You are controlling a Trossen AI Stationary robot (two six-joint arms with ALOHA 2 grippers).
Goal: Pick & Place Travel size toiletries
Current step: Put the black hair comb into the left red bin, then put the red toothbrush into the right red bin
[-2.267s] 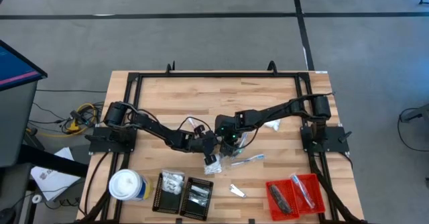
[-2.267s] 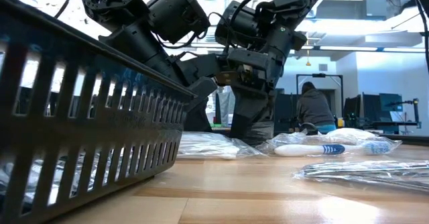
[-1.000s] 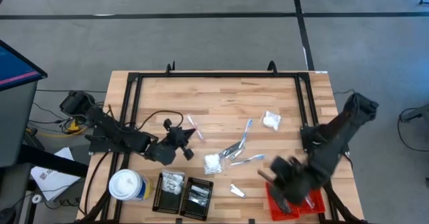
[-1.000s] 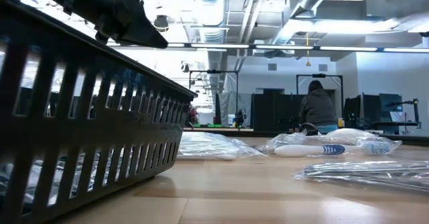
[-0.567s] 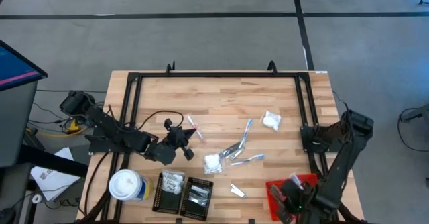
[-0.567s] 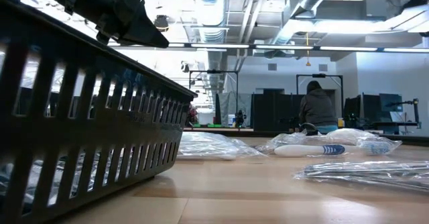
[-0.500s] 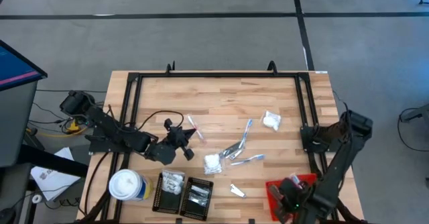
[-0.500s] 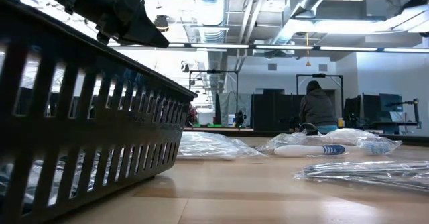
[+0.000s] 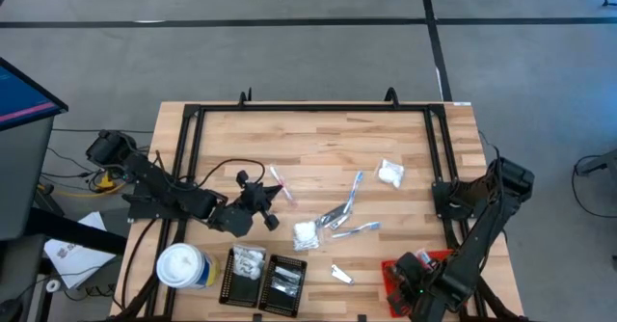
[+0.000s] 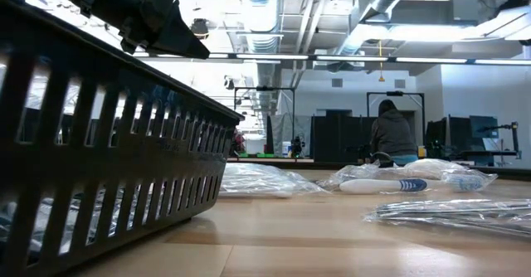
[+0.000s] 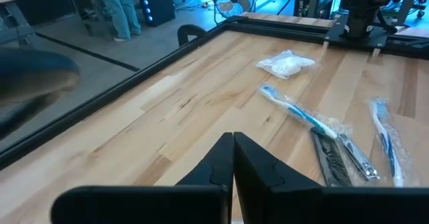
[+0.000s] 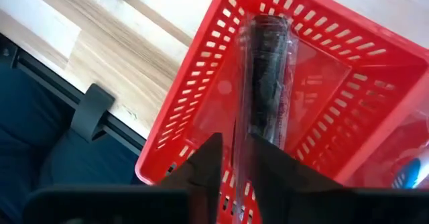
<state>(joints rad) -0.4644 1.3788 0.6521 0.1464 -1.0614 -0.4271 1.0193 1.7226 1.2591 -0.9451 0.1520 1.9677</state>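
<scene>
Beside red tray (image 9: 445, 260): two black trays (image 9: 266, 276), one canister (image 9: 183, 265). No writing legible. Left gripper (image 11: 232, 158) clenched; right gripper (image 12: 233, 158) slightly parted, grasping nothing discernible.

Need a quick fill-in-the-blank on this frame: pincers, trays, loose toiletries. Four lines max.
1. The right pincer hangs over the ____ tray.
2. The dark bar in its clear wrapper lies ____ that tray.
3. The left pincer has its fingers ____.
4. In the high view, the white-topped canister stands to the ____ of the black trays.

Missing words: red; inside; shut; left
</scene>
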